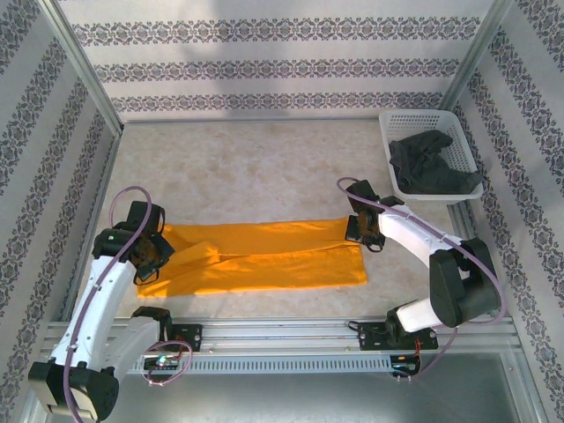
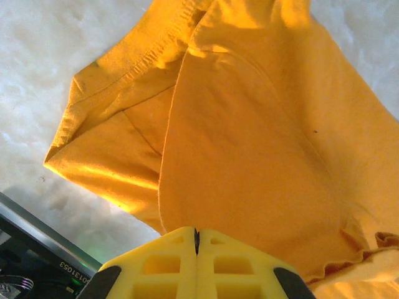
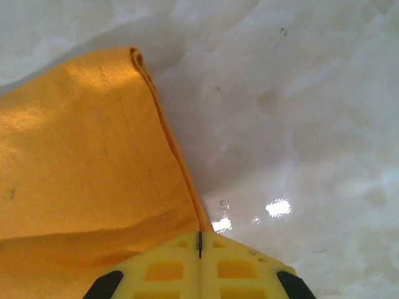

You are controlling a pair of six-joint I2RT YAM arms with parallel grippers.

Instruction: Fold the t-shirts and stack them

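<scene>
While both my arms reach out over the desk (image 1: 247,167), the orange-yellow t-shirt (image 1: 264,260) lies flat and stretched sideways across its near half, spanning the gap between my two tools. From above, a long strip of the cloth is folded over along the far edge, making a band that runs from one tool to the other.

My left tool (image 1: 154,251) sits at the shirt's left end, where a sleeve bunches. In the left wrist view its yellow fingers (image 2: 162,265) are pressed together with no gap, and the cloth (image 2: 249,156) runs right in under their tips, so I take it as pinching the shirt. A folded sleeve with its ribbed hem lies just beyond.

My right tool (image 1: 357,231) is at the far right corner of the shirt. Its fingers (image 3: 237,265) are likewise closed tight, the stitched hem edge (image 3: 93,156) leading straight into the seam between them, with bare glossy desk beside it.

The charcoal grey t-shirt (image 1: 432,166) lies crumpled in the white basket (image 1: 421,119) at the far right corner, well apart from both tools.
</scene>
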